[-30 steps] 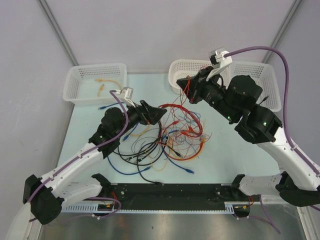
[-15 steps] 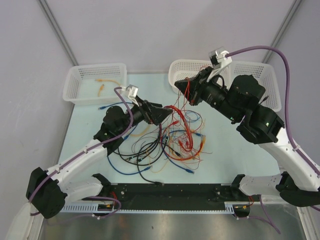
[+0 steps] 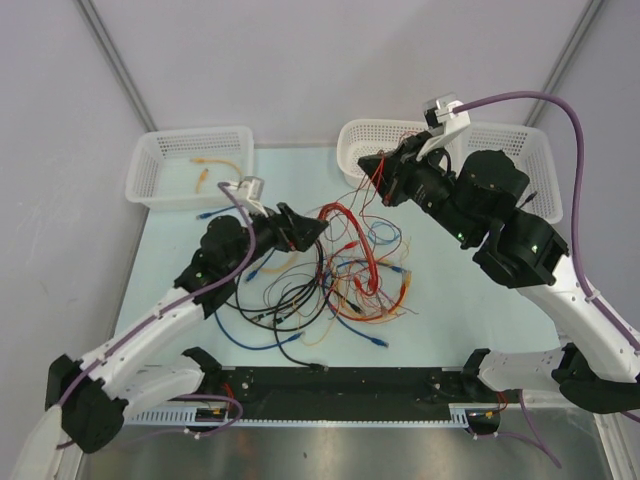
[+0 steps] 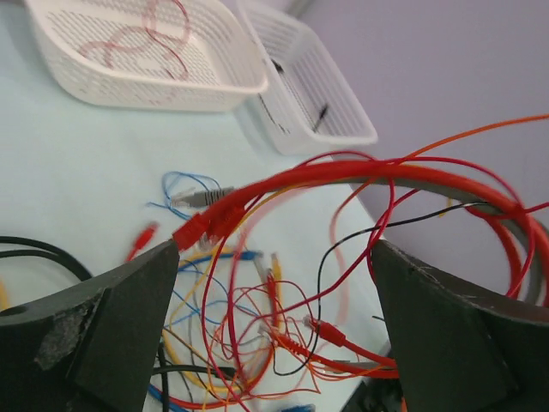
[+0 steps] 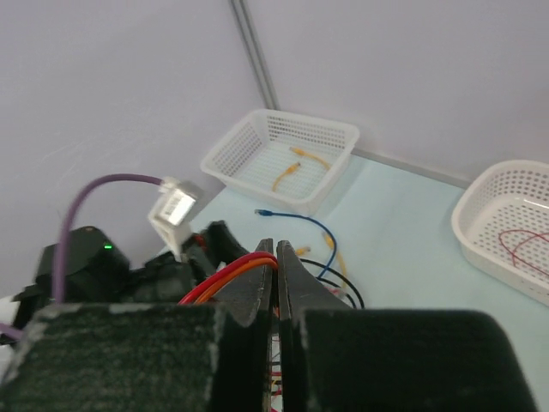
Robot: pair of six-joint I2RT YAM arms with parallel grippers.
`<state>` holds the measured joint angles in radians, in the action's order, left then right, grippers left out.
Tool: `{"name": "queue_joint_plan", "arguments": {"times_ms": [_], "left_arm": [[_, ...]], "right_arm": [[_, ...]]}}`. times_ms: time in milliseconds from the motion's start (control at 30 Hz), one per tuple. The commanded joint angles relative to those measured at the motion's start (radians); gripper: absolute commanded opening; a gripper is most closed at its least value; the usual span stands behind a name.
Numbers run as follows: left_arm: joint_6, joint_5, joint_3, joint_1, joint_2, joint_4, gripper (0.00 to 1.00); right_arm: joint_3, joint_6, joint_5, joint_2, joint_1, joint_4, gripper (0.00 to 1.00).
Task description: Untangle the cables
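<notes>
the cables (image 3: 345, 275) lie in a loose tangle of red, orange, yellow, blue and black loops on the pale surface (image 3: 450, 310), midway between the two arms. some red strands rise out of the heap toward both arms.

the left arm reaches forward and inward from its base, forearm well above the surface and wrist turned to the right. the left end effector (image 3: 315, 228) sits at the heap's left edge. in the left wrist view its jaws stand wide apart, and a thick red loop arches across the gap without being pinched.

the right arm arches high, folds back at the elbow and points its wrist left, by the near rim of the middle basket (image 3: 352, 150). the right end effector (image 5: 276, 257) is closed, with red and orange strands clamped in the seam between its fingers (image 5: 257, 296).
</notes>
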<state>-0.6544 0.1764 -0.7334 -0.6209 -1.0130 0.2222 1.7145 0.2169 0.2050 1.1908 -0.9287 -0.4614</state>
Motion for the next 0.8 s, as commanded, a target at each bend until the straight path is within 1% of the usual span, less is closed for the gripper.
{"name": "queue_joint_plan", "arguments": {"times_ms": [0,67,133,233,300,367,467,567,700,767], "left_arm": [[0.068,-0.155,-0.029,0.020,0.166,-0.106,1.00],[0.056,-0.094,-0.031,0.020,0.207,-0.101,1.00],[0.004,-0.051,-0.017,0.010,0.226,-0.074,0.99],[-0.034,-0.090,0.015,-0.034,0.266,-0.041,1.00],[-0.031,-0.115,0.034,-0.069,0.274,-0.021,1.00],[-0.024,-0.130,0.034,-0.086,0.261,-0.026,1.00],[-0.039,-0.101,0.023,-0.092,0.215,-0.044,1.00],[-0.054,-0.104,0.028,-0.118,0.183,-0.020,1.00],[-0.007,-0.089,0.043,-0.126,0.137,0.011,1.00],[0.028,-0.069,0.054,-0.126,0.111,0.060,1.00]], "right_arm": [[-0.006,-0.025,0.112,-0.026,-0.007,0.023,0.00],[-0.012,-0.022,0.146,-0.023,-0.007,0.029,0.00],[-0.027,-0.016,0.177,-0.025,-0.006,0.041,0.00],[-0.047,-0.008,0.206,-0.025,-0.007,0.066,0.00],[-0.049,-0.002,0.203,-0.019,-0.005,0.070,0.00],[-0.047,0.006,0.186,-0.017,-0.006,0.075,0.00],[-0.046,0.022,0.177,-0.019,-0.009,0.076,0.00],[-0.046,0.025,0.156,-0.023,-0.007,0.075,0.00],[-0.041,0.027,0.074,-0.031,-0.007,0.081,0.00],[-0.021,0.027,0.041,-0.025,-0.007,0.067,0.00]]}}
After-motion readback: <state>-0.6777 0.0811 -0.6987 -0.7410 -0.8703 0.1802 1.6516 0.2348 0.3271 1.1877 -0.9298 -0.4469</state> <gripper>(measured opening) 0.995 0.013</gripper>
